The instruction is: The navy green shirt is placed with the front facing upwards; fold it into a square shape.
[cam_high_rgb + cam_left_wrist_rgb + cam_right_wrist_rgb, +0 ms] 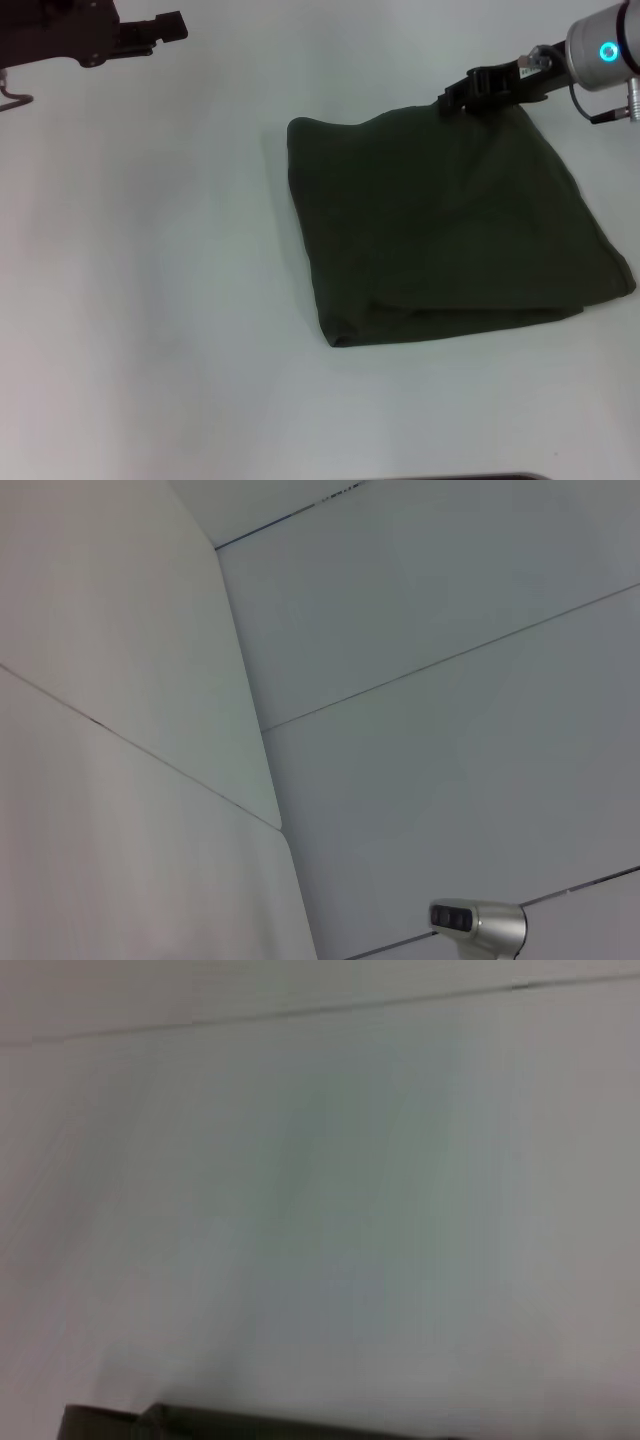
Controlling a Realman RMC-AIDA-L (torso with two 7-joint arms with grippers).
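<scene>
Head view: the navy green shirt [450, 230] lies folded into a rough square on the white counter [150, 300]. The right gripper [462, 97] is part open at its far edge; the left gripper [170, 28] is parked at the far left, grip unclear.

The head view looks down from above on the white table [150, 300], taking in the whole folded shirt [450, 240]. The left wrist view faces away toward white wall panels [430, 600]. The right wrist view sits low and close, sharing only the shirt's edge [250, 1425].
</scene>
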